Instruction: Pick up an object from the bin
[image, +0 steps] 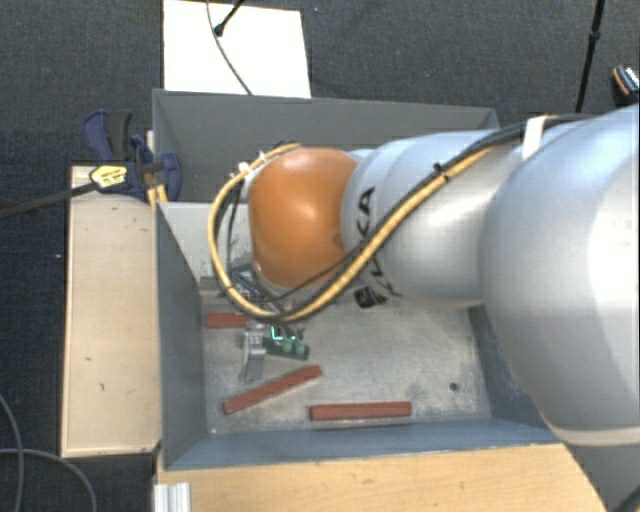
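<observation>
My gripper (262, 345) hangs low at the bin's left side, just under the orange wrist cover. Right below it lies a long red-brown stick (272, 389), tilted with its right end raised towards the back. A short red-brown piece (224, 320) sticks out to the gripper's left, partly hidden by the cables. A second long red-brown stick (360, 410) lies flat along the front wall, to the gripper's lower right.
The arm covers the back and right of the bin. A small dark speck (453, 387) sits on the floor at the right. The bin's left wall stands close beside the gripper.
</observation>
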